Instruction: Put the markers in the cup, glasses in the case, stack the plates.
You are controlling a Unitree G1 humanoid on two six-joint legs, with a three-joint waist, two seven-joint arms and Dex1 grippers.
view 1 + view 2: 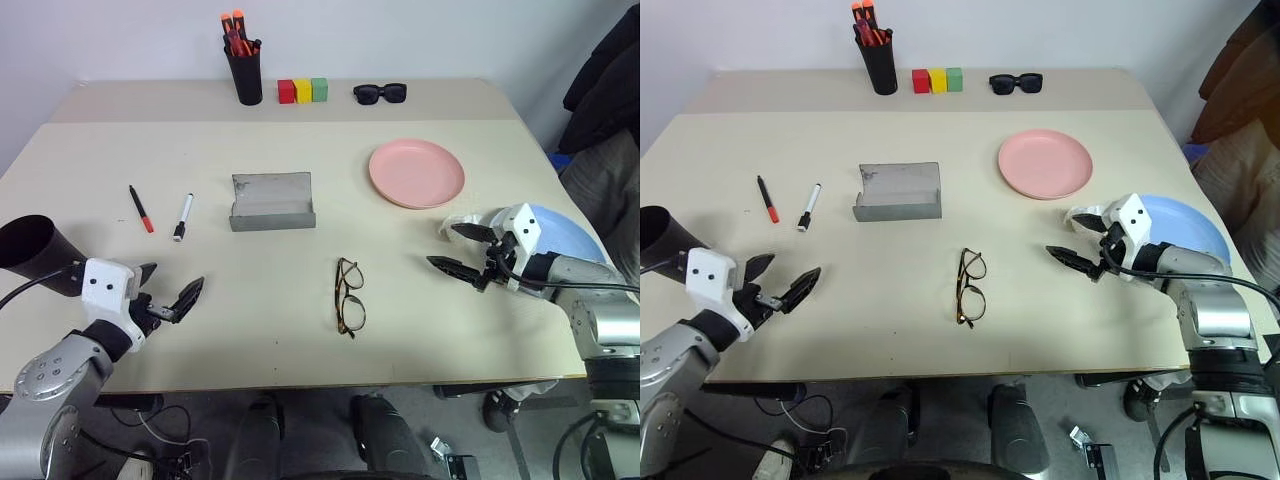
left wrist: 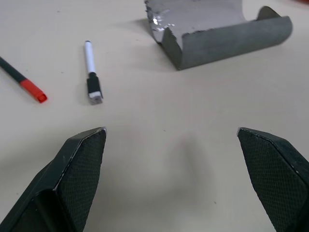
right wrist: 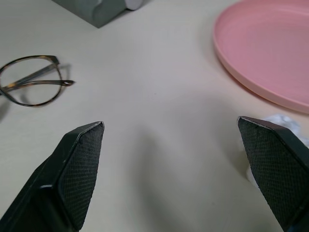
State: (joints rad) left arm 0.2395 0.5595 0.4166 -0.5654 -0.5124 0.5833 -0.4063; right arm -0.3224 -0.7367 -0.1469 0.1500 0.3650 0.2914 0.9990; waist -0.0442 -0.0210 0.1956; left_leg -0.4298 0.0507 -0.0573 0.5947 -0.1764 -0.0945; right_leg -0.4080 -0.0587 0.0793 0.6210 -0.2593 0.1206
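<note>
So nothing is held yet: left gripper point(image 1: 168, 293) has its fingers spread wide over bare counter point(image 1: 280, 330), right gripper point(image 1: 462, 250) likewise spread and empty.

Key relation, I'd say, is markers vs left fingers. Both markers lie ahead of the left gripper, slightly toward the robot's left. White-bodied marker point(image 1: 183, 216) is the nearer one; black marker with the red tip point(image 1: 141, 209) sits just beyond it to the left. They are apart, not touching. Both long axes run roughly front-to-back, i.e. nearly along the reach direction, so the finger gap already sits roughly across the barrel and little wrist roll should be needed. In the left wrist view the white marker point(image 2: 91, 71) points almost straight away from the fingers.

Black cup point(image 1: 32, 250) is right at the left arm, standing upright with its mouth up, behind the wrist. Short carry from either marker.

Right side: tortoiseshell glasses point(image 1: 349, 296) lie folded between the two grippers, closer to the right, long axis front-to-back. Grey case point(image 1: 272, 201) stands open further back, well apart from the glasses. Pink plate point(image 1: 416, 172) is behind the right gripper; blue plate point(image 1: 560, 232) is under its wrist.

My call: left arm takes the white marker first.
</note>
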